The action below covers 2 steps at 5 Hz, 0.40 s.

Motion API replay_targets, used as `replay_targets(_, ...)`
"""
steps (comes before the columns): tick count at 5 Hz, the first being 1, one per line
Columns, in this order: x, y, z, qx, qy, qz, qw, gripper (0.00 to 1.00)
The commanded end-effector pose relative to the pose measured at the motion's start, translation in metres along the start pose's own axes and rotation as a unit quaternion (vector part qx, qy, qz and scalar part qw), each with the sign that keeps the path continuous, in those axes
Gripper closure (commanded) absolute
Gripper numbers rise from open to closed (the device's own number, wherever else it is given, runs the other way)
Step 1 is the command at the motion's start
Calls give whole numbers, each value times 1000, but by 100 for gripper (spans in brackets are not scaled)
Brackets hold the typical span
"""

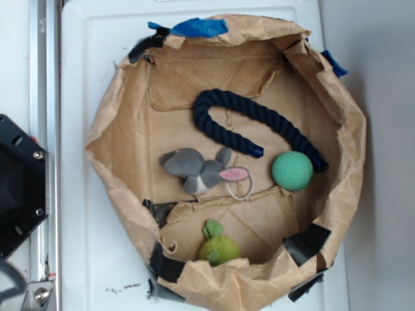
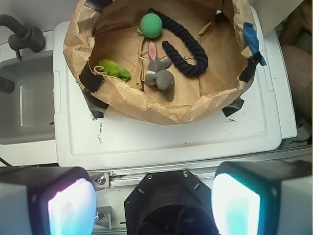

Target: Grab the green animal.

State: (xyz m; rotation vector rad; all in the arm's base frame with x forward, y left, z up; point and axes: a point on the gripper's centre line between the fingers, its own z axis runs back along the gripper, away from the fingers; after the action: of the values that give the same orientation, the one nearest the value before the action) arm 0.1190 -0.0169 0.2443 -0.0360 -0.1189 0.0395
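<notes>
Still unreached: tool [image 2: 154,205] spread wide, high above tabletop edge; green animal [image 2: 113,69] far ahead and leftward, against paper bag wall [image 2: 83,49], long axis pointing toward grey plush mouse [image 2: 160,73].

Exterior cam: top-down, close over paper basket [image 1: 110,162] on white bench [image 1: 84,65], basket fills most of frame; robot base at left edge. Wrist cam: farther back, high, tilted down across near bench edge toward basket [image 2: 83,46]; hand [image 2: 154,205] pads at bottom corners, blurred. Shared: whole basket interior, rope [image 1: 259,120] [image 2: 188,54], ball [image 1: 292,170] [image 2: 151,25], grey plush [image 1: 198,170] [image 2: 160,76], green animal [image 1: 217,246] [image 2: 113,69]. Wrist view roughly quarter-turn rotated versus exterior.
</notes>
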Motion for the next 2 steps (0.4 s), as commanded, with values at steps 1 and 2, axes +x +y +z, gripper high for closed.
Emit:
replay_targets(1,0,0,0,0,0,0,1000,0)
replay_targets(2,34,-1,-6,-5,-19,-31,999,0)
